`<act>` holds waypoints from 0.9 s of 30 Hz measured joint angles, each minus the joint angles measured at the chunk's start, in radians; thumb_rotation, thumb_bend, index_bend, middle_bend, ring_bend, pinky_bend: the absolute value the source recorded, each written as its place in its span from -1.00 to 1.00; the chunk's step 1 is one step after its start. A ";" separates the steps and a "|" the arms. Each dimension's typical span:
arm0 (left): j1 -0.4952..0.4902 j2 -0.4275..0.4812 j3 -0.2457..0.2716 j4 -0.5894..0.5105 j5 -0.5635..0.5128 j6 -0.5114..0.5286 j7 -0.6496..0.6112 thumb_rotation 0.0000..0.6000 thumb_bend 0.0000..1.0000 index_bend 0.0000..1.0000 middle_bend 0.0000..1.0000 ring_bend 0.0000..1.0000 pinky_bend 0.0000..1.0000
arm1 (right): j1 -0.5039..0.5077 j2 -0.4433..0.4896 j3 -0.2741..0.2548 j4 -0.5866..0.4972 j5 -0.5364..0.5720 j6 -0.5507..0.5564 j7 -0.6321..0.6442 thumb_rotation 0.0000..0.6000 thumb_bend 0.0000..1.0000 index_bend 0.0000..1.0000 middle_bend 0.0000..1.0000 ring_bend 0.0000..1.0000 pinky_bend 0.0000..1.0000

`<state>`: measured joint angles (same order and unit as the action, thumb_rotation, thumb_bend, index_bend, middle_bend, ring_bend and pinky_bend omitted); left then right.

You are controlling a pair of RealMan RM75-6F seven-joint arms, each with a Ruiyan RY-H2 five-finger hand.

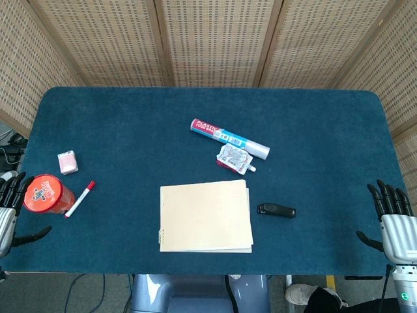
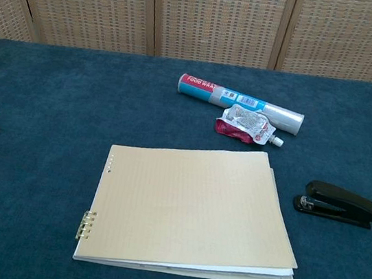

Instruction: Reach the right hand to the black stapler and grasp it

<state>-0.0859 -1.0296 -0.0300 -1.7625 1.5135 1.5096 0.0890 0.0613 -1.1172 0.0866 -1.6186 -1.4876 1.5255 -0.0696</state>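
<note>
Right of the notebook (image 1: 206,216), toward the table's front edge, lies the stapler (image 1: 275,210), flat on the blue cloth with its long side running roughly along that edge. It sits just beside the notebook's right edge, not touching it.

Your right hand (image 1: 393,222) is at the table's front right corner, well apart from the stapler, fingers spread and level, holding nothing. Only the head view shows it; the chest view does not reach it.

You'll want to bring that hand in across the bare cloth to the stapler's right, which looks like the easy lane. Come down over the middle of the body and close across its narrow width, thumb on one long side, fingers on the other. It is low and slim, so a shallow approach will likely push it into the notebook; settle from above.

Beyond it, toward the table's middle, the pouch (image 1: 234,158) and tube (image 1: 229,138) are out of your path. Your left hand (image 1: 9,208) is at the front left corner beside the red can (image 1: 47,194), open and empty.
</note>
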 measured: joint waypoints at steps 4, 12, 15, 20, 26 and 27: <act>-0.004 0.000 -0.008 -0.006 -0.012 -0.005 0.002 1.00 -1.00 -1.00 -1.00 -1.00 -1.00 | 0.003 -0.009 0.000 0.007 -0.003 -0.003 0.008 1.00 -1.00 -1.00 -1.00 -1.00 -1.00; -0.007 -0.010 -0.016 -0.003 -0.031 -0.012 0.021 1.00 -1.00 -1.00 -1.00 -1.00 -1.00 | 0.052 -0.031 0.000 0.015 0.018 -0.115 0.036 1.00 -1.00 -1.00 -0.96 -0.99 -0.92; -0.012 -0.020 -0.015 0.001 -0.036 -0.026 0.049 1.00 -1.00 -1.00 -1.00 -1.00 -1.00 | 0.093 -0.040 0.003 0.019 0.035 -0.206 0.060 1.00 -1.00 -0.96 -0.82 -0.85 -0.76; -0.026 -0.040 -0.020 0.005 -0.064 -0.053 0.091 1.00 -1.00 -1.00 -1.00 -1.00 -1.00 | 0.182 -0.066 0.016 0.022 0.088 -0.376 0.120 1.00 -1.00 -0.62 -0.55 -0.59 -0.54; -0.039 -0.054 -0.033 0.017 -0.103 -0.078 0.116 1.00 -1.00 -1.00 -1.00 -1.00 -1.00 | 0.242 -0.144 0.040 0.034 0.197 -0.454 0.090 1.00 -0.80 -0.49 -0.43 -0.49 -0.42; -0.041 -0.056 -0.034 0.019 -0.109 -0.082 0.118 1.00 -1.00 -1.00 -1.00 -1.00 -1.00 | 0.250 -0.159 0.043 0.038 0.213 -0.462 0.072 1.00 -0.77 -0.47 -0.42 -0.47 -0.40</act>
<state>-0.1271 -1.0856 -0.0644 -1.7438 1.4050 1.4276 0.2071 0.3112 -1.2758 0.1291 -1.5803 -1.2751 1.0639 0.0026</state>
